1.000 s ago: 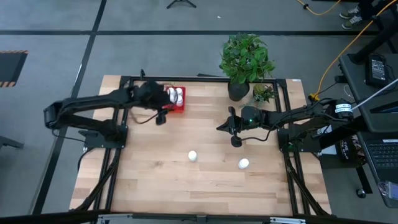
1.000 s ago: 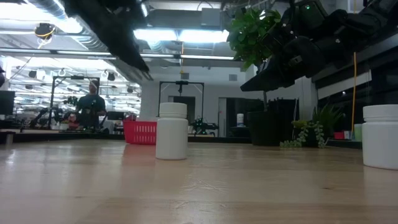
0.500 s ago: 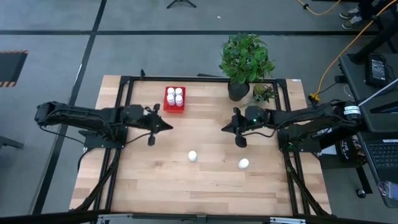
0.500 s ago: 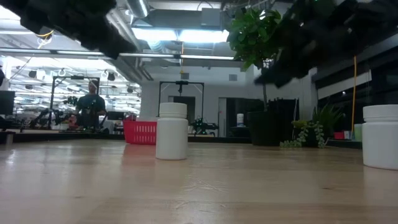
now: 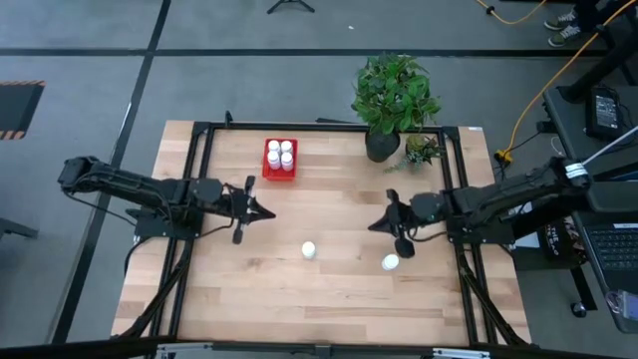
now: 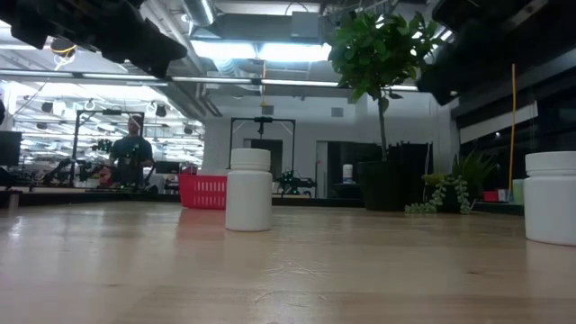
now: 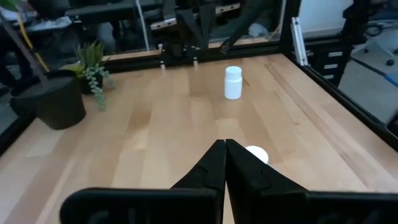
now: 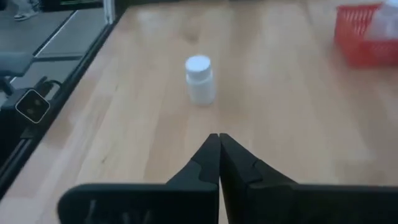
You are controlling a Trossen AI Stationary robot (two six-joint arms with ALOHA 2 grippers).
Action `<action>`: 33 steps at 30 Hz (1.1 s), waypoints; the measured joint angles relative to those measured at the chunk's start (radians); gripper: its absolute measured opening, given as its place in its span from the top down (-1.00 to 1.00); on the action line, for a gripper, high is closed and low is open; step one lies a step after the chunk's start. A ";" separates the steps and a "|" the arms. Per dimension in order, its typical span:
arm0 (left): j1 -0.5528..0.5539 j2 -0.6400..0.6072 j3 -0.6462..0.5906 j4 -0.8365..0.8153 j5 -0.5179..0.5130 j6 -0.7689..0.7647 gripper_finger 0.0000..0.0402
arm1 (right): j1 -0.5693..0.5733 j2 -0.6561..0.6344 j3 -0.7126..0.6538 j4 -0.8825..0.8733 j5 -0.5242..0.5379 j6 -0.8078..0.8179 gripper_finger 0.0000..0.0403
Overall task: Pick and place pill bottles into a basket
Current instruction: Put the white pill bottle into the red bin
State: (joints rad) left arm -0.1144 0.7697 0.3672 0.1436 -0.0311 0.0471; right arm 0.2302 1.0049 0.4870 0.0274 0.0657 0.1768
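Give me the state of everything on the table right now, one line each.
Basket: holds four upright bottles.
Middle bottle: upright, loose on the table.
Right bottle: upright, loose.
Left gripper: shut, empty.
Right gripper: shut, empty.
Plant pot: upright.

I count four bottles (image 5: 280, 153) standing in one red basket (image 5: 266, 166), and two more on the table (image 5: 329, 299): one (image 5: 309, 249) near the middle and one (image 5: 390, 262) to its right. I also see two plants (image 5: 395, 95), a big one and a small one (image 5: 422, 150).
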 joint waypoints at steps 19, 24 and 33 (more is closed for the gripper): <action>-0.011 0.051 0.000 0.029 -0.003 -0.038 0.97 | 0.601 0.127 0.195 -0.466 0.505 0.633 0.99; -0.011 0.068 0.001 0.081 -0.003 -0.082 0.99 | 0.699 0.181 0.259 -0.567 0.542 0.770 1.00; -0.011 0.085 0.001 0.103 -0.003 -0.089 0.96 | 0.842 0.302 0.428 -0.876 0.660 1.030 1.00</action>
State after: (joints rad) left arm -0.1257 0.8545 0.3679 0.2470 -0.0338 -0.0422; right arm 1.0718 1.3068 0.9150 -0.8490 0.7258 1.2067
